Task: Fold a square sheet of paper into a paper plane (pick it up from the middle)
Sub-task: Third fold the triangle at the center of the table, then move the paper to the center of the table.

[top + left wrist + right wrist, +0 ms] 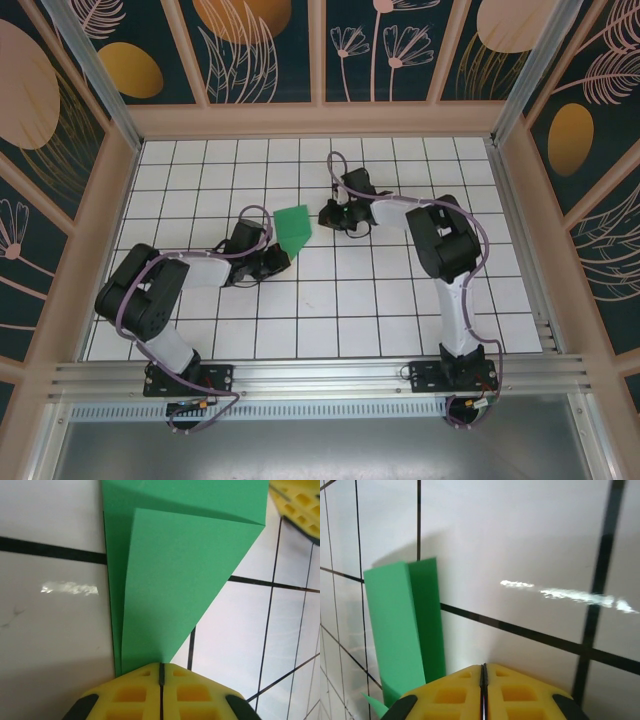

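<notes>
The green paper point(293, 225) lies partly folded on the white grid table point(400, 300), a wedge with one flap laid over another. In the left wrist view the paper point(175, 580) narrows toward my left gripper point(161, 666), which is shut, its tips resting at the paper's narrow end; I cannot tell whether any paper is pinched. From above, that left gripper point(278, 258) sits just below-left of the paper. My right gripper point(328, 213) is shut beside the paper's right edge, with nothing in it. In the right wrist view the paper point(400, 630) lies left of the right gripper point(483, 666).
Wooden-framed patterned walls point(320, 118) enclose the table at the back and both sides. An aluminium rail point(320, 375) runs along the near edge by the arm bases. The right gripper's yellow fingers point(300, 502) show at the top right of the left wrist view.
</notes>
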`<state>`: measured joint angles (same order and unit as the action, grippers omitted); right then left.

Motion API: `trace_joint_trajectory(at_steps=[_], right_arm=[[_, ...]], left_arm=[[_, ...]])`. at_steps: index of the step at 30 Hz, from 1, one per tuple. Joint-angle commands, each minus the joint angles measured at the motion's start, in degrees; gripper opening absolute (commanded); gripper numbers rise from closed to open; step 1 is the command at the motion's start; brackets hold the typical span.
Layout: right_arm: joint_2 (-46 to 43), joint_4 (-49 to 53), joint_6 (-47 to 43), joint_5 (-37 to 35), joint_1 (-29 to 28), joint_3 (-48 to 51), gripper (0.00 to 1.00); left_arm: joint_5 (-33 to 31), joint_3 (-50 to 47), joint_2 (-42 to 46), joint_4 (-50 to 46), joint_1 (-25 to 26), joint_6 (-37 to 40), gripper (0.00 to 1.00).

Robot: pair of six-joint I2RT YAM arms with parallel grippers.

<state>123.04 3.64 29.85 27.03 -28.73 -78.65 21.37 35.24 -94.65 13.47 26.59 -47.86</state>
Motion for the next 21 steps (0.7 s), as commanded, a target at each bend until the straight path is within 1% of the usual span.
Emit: trace_joint_trajectory(at_steps=[1, 3, 6, 7, 11, 15, 21], right_arm=[[-6.58, -0.56, 0.03, -2.07, -0.95, 2.46, 0.17], [-8.57, -2.14, 1.66, -1.86, -1.62, 5.1, 0.23], [-10.03, -3.83, 4.31, -1.06, -2.29, 7.72, 0.32], [-10.25, -4.41, 5.12, -0.56, -3.39, 8.37, 0.34], [-10.28, -6.59, 8.2, 1.7, -5.06, 9.92, 0.39], [-9.34, -5.99, 9.73, 0.95, -6.25, 9.84, 0.43], [-8.03, -6.52, 11.43, 0.84, -6.71, 9.94, 0.45]], left_arm=[[-0.19, 1.36, 3.65, -5.25, 0.04, 1.62, 0.15], [0.16, 2.36, 5.91, -4.49, 0.04, 1.54, 0.25], [-1.19, 3.38, 7.45, -3.27, 0.04, 1.95, 0.32], [-1.99, 3.74, 7.4, -3.28, 0.09, 2.09, 0.34], [-6.78, 4.96, 6.38, -3.46, 0.04, 2.54, 0.36], [-8.92, 5.94, 4.35, -2.61, -0.07, 2.76, 0.36], [-12.66, 7.89, 1.37, -2.26, -0.27, 2.58, 0.29]])
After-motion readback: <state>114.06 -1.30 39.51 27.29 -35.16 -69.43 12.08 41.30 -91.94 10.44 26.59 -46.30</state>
